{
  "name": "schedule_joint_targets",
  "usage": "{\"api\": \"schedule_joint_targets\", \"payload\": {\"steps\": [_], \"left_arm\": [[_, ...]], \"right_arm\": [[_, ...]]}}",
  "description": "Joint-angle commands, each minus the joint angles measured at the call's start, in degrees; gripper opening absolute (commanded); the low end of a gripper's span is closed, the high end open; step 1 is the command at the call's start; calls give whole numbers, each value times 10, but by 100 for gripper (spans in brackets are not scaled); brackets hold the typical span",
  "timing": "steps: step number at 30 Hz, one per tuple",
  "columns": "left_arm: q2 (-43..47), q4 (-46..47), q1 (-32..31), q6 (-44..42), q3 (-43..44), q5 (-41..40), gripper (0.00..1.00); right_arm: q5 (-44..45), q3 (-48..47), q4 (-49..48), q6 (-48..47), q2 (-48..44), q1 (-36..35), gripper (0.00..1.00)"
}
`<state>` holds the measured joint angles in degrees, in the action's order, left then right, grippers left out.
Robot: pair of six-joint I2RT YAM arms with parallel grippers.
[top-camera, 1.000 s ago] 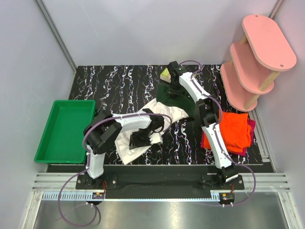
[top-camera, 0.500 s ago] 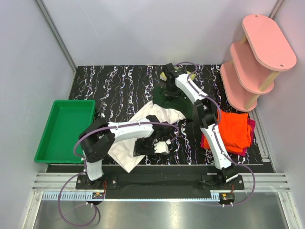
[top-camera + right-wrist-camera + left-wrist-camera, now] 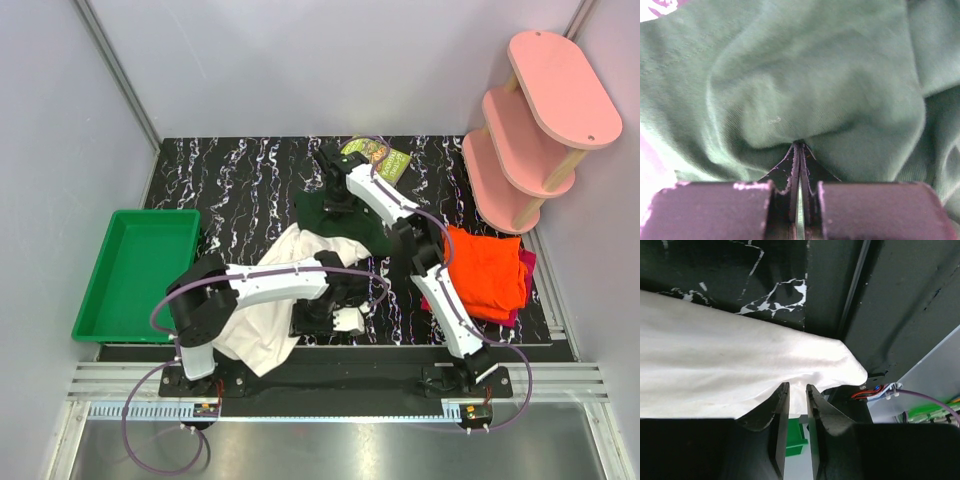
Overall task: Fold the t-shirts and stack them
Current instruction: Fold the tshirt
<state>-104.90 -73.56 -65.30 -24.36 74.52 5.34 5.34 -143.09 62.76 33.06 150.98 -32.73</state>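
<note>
On the near middle of the black marbled table (image 3: 230, 170), the limp, light-looking cream-white cloth t-shirt (image 3: 255, 335) sags between the left gripper (image 3: 796, 390), pinching its white edge, and the right gripper (image 3: 799, 147), pinching its green sleeve (image 3: 815, 75).

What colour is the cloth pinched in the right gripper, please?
Dark green; the cloth shows best in the right wrist view.

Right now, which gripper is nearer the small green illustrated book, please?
Right. The right gripper is close beside the book; the left gripper is by the near edge.
</note>
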Motion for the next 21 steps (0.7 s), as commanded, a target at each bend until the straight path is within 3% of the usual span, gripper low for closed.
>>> {"api": "schedule_joint_targets", "payload": {"steps": [1, 5, 9, 16, 21], "left_arm": [[70, 12, 40, 12, 3, -16, 25], [101, 5, 118, 13, 35, 12, 26], [116, 16, 211, 12, 62, 26, 26], [73, 60, 395, 7, 85, -10, 27], [6, 75, 453, 5, 66, -42, 26]], "right_arm": [[72, 82, -45, 17, -90, -1, 9], [102, 93, -62, 17, -155, 0, 33], [118, 109, -62, 20, -208, -1, 40], [145, 267, -85, 37, -306, -22, 38], [135, 395, -134, 69, -330, -37, 36]]}}
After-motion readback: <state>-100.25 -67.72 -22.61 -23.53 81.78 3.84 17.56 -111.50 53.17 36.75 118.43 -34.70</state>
